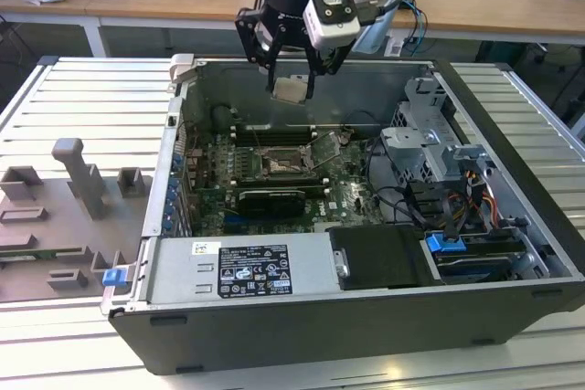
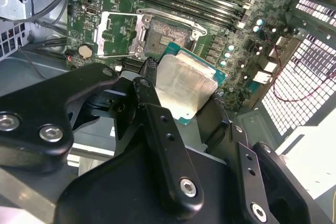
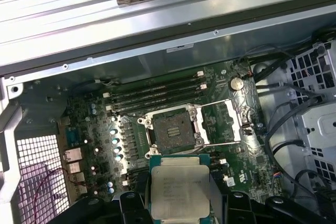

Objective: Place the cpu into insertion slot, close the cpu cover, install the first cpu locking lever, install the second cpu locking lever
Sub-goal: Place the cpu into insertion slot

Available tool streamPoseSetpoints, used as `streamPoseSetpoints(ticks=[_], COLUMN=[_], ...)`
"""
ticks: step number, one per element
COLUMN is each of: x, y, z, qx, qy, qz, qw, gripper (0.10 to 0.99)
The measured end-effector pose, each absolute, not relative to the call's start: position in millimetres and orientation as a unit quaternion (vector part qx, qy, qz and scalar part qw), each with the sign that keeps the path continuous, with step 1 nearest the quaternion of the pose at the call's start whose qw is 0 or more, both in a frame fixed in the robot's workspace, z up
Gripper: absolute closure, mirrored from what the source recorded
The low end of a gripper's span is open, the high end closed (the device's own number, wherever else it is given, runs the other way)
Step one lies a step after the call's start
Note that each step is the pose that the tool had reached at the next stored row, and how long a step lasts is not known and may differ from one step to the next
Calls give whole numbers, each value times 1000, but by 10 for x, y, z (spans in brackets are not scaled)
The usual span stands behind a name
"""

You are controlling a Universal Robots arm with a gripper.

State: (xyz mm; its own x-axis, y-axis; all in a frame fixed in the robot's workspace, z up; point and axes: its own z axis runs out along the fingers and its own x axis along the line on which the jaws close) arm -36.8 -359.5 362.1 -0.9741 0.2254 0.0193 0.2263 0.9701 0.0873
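Grips cpu in gripper at upper centre of exterior view, well above slot, with cover open. Could slip or tilt in that hold, landing skewed and jamming.

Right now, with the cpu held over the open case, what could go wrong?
1. The gripper pinches the cpu by its edges only, well above the motherboard; a slip would drop it onto components.
2. It is not yet in the insertion slot; lowered skewed or off-centre, it could damage that socket.
3. The cpu cover lies open beside the slot and might snag the gripper.
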Motion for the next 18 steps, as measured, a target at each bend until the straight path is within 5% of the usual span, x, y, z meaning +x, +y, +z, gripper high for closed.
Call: streamPoseSetpoints(ticks=[18], x=[-368], y=[-3595], z=[3589], qx=[-130], qy=[-990], qz=[-44], qw=[4], gripper=[545])
